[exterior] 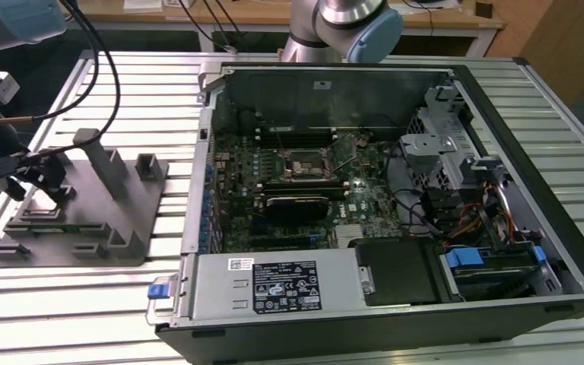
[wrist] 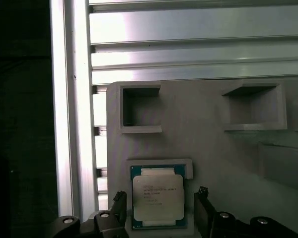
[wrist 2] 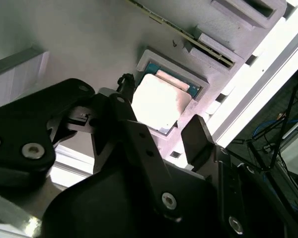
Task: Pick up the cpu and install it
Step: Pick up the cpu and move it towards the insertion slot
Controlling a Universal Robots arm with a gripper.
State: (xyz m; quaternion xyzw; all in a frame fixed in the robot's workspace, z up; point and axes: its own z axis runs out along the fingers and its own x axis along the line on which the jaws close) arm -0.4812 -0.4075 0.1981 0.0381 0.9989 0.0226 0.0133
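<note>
Jaws of the end effector (wrist: pixel 161 196) stand apart astride the cpu (wrist: pixel 157 197), which lies flat in a recess of the grey fixture (wrist: pixel 213 148), so closing evenly on opposite edges, level, should grip cleanly.

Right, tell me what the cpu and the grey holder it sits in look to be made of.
The cpu: a satin silver-grey metal lid, judging by its soft sheen, on a blue-green circuit-board rim. The grey holder: matte, evenly grey with moulded square pockets, so probably plastic, perhaps printed; painted metal can't be ruled out.
</note>
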